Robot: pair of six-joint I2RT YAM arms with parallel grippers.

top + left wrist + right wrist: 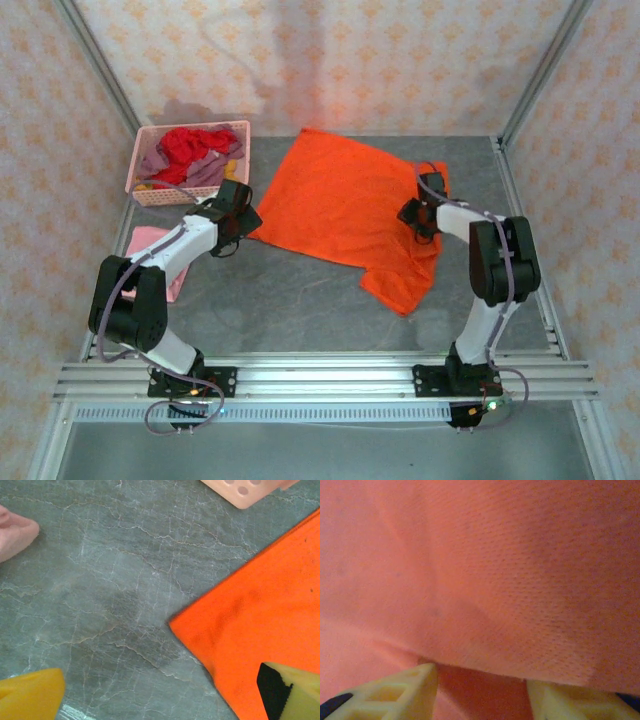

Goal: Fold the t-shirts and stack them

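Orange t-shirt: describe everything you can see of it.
The orange t-shirt is bright, finely knit cloth, spread mostly flat on the grey table, with a narrower part, maybe a sleeve, toward the near right. The open left hand hovers over its left corner. The right hand is down at its right edge, fingers either side of a fold.

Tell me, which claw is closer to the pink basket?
The left. The left gripper is in front of the basket, at a corner of the orange shirt; the right gripper is far off, on its opposite edge.
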